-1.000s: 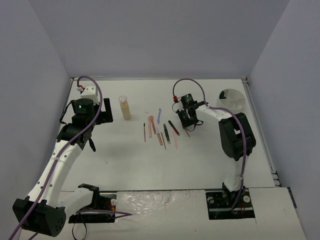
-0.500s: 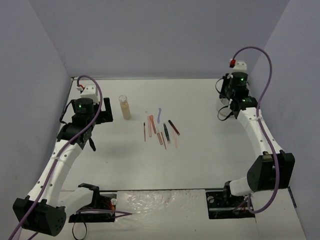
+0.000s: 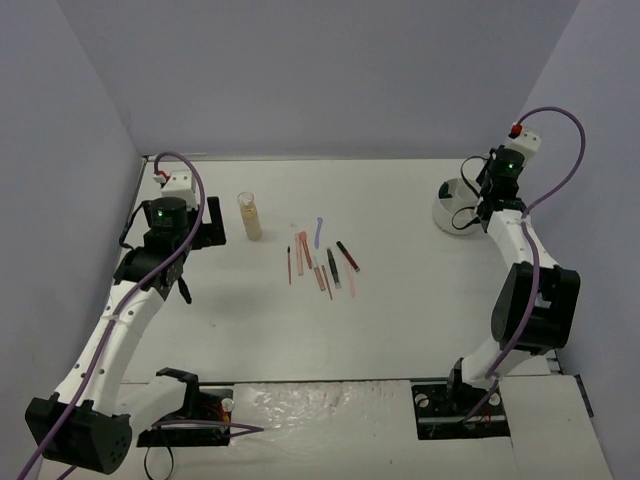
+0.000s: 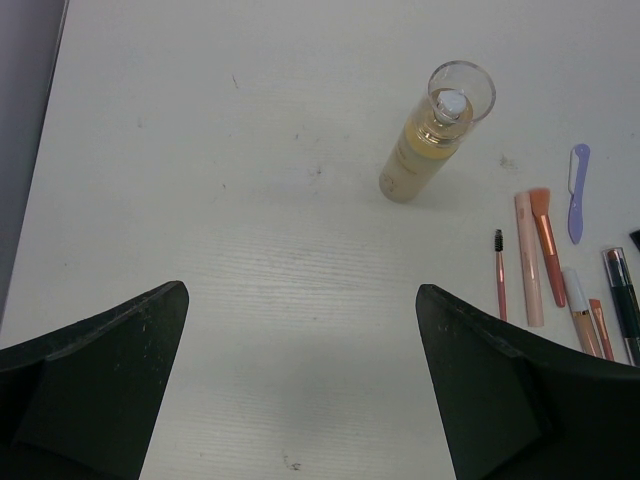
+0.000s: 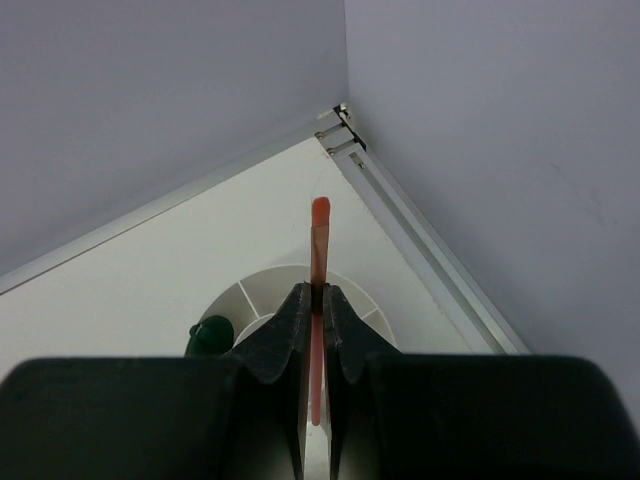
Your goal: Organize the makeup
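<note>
Clamps the right hand [image 5: 316, 292] on a red stick [image 5: 320, 232] over the white divided bowl [image 3: 443, 209] holding one green disc [image 5: 208, 335], hangs the left hand [image 4: 302, 295] wide and empty, leaves bottle [image 4: 420, 150] and other sticks [image 4: 527, 260] on the worktop [image 3: 400, 300], mostly undone.

A small clear bottle of beige liquid [image 3: 250, 216] stands upright on the surface [image 3: 400, 300], at 10 o'clock from a loose row of thin pink, red and black sticks [image 3: 320, 277] lying flat. A lilac stick [image 3: 318, 231] lies at the row's 12 o'clock. A thin orange-red stick [image 5: 318, 250] is pinched in the right claw [image 5: 318, 290] over a white divided bowl [image 5: 262, 277]. A dark green round disc [image 5: 210, 335] sits at the bowl's 9 o'clock edge in the wrist view.
</note>
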Available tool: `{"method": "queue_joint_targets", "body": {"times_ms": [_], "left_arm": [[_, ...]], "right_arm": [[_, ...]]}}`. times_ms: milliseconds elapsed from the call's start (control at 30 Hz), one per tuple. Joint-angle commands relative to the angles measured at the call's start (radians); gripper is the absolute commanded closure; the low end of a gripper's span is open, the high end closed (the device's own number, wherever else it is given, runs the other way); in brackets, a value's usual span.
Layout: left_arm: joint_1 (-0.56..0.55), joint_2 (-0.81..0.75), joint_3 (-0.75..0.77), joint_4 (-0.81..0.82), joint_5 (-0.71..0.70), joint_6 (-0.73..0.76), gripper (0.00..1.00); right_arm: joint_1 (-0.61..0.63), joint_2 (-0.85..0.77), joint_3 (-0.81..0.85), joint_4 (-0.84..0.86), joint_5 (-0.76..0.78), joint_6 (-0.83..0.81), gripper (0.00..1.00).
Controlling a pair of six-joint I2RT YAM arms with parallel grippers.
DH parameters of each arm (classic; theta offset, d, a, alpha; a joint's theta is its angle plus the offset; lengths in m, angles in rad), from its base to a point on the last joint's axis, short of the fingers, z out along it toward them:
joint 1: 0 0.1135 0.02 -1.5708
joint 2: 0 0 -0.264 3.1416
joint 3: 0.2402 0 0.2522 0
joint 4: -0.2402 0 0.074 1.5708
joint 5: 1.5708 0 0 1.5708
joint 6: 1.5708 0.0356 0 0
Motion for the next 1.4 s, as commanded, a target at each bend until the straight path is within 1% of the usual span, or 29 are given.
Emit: {"method": "queue_joint_targets", "body": {"times_ms": [0, 200, 467, 767, 900, 1200, 1267, 1333, 1367], "left_arm": [[0.006, -0.003, 0.032, 0.037, -0.007, 0.010, 0.03], [0.007, 0.006, 0.033, 0.035, -0.009, 0.012, 0.03], [0.007, 0.015, 0.033, 0.035, -0.009, 0.014, 0.03], [0.009, 0.026, 0.033, 0.037, -0.001, 0.014, 0.03], [0.010, 0.027, 0.031, 0.039, 0.003, 0.011, 0.03], [0.015, 0.029, 0.033, 0.037, 0.013, 0.007, 0.03], [0.016, 0.028, 0.034, 0.037, 0.016, 0.007, 0.03], [0.018, 0.023, 0.036, 0.037, 0.017, 0.006, 0.03], [0.019, 0.020, 0.036, 0.037, 0.018, 0.007, 0.03]], "right_arm": [[-0.012, 0.040, 0.032, 0.171, 0.049, 0.019, 1.00], [-0.033, 0.090, -0.016, 0.236, 0.066, 0.044, 1.00], [-0.052, 0.155, -0.028, 0.253, 0.035, 0.056, 1.00], [-0.054, 0.179, -0.059, 0.255, -0.001, 0.082, 1.00], [-0.054, 0.172, -0.075, 0.258, -0.024, 0.088, 0.93], [-0.054, 0.112, -0.087, 0.214, -0.041, 0.087, 0.66], [-0.052, 0.062, -0.096, 0.195, -0.066, 0.084, 0.59], [-0.048, 0.013, -0.112, 0.165, -0.082, 0.092, 0.55], [-0.037, -0.026, -0.118, 0.150, -0.082, 0.093, 0.55]]}}
